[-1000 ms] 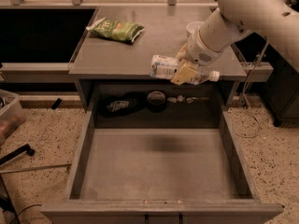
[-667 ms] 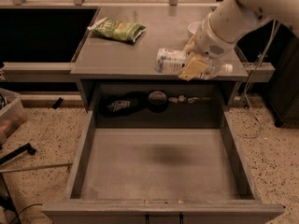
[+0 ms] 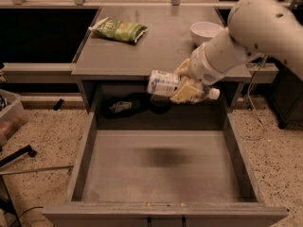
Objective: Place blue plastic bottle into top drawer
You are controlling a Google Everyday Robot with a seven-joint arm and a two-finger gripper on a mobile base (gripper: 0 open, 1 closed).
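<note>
End effector: the end effector [image 3: 188, 87] hangs in the air just in front of the near edge of the surface [image 3: 156, 48], above the far part of the open drawer; its tan fingers [image 3: 185, 91] are clamped on the bottle.
Blue plastic bottle: the blue plastic bottle [image 3: 163, 83] lies roughly level in that grip, white cap [image 3: 214, 93] pointing right, well clear of the drawer floor.
Top drawer: the top drawer [image 3: 84, 152] is pulled out toward the near side, with a plain grey floor.
Arm: the white arm [image 3: 246, 30] comes in from the far right.
Surface: a green snack bag [image 3: 118, 30] lies far left; a white bowl [image 3: 204, 31] stands far right.
Recess: dark items [image 3: 124, 105] lie behind the drawer, under the surface.
</note>
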